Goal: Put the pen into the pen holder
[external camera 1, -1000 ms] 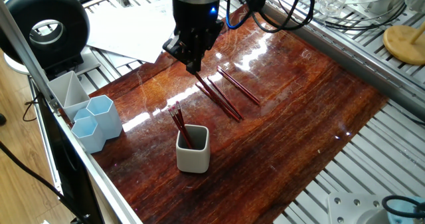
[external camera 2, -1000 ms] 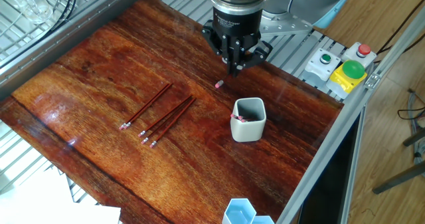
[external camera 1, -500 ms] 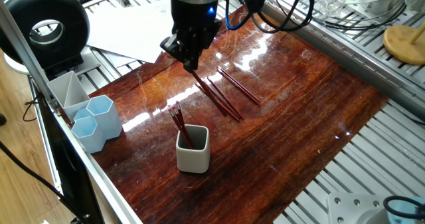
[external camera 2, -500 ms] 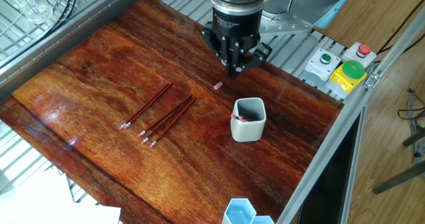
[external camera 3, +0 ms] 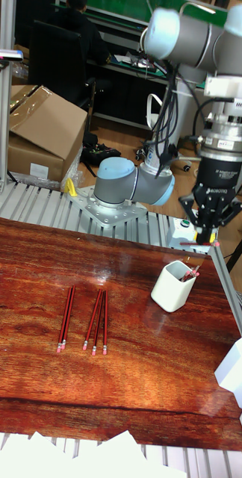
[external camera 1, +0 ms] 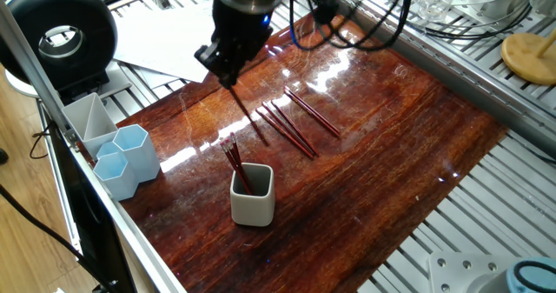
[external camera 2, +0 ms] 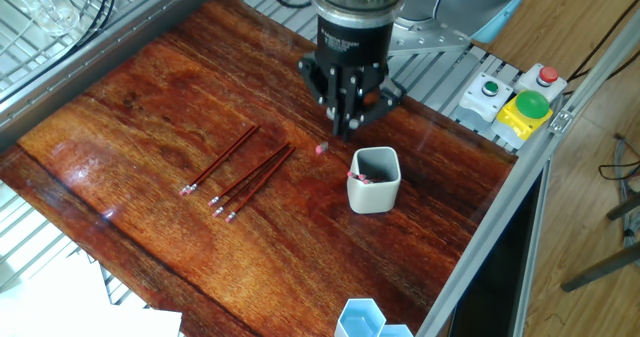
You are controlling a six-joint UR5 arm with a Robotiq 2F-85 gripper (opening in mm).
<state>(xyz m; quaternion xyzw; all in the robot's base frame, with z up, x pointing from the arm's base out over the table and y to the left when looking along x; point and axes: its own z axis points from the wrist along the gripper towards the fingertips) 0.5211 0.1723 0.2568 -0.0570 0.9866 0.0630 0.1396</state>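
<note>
As the pen (external camera 1: 250, 115) hangs from the tool (external camera 1: 229, 77) in one fixed view, it is off the surface (external camera 1: 391, 145) and tilted: its upper end sits between the closed fingers and its lower end points toward 5 o'clock. The tool is therefore gripping the pen. The pen holder (external camera 1: 253, 199) stands upright toward 6 o'clock from the tool, near but apart, with some other pens (external camera 1: 234, 161) already leaning inside it. Five loose pens (external camera 1: 294, 128) lie on the surface between 4 and 5 o'clock from the tool.

In the other fixed view the tool (external camera 2: 345, 129) is seen from above and its jaws look shut. Only the pink end of the pen (external camera 2: 321, 149) shows, just at 7 o'clock from the fingertips. The pen holder (external camera 2: 375, 180) lies at 5 o'clock from the tool, close, and its grey inside is open to the camera.

In the tall fixed view the tool (external camera 3: 208, 237) hangs higher than the pen holder (external camera 3: 173, 287), which is at 7 o'clock from it. The held pen is mostly visible here.

I judge that the coming move depends on this offset. The tool is beside the cup opening, not over it, and the long axis of the pen is slanted, so the lower end must come above the opening before it goes down.
</note>
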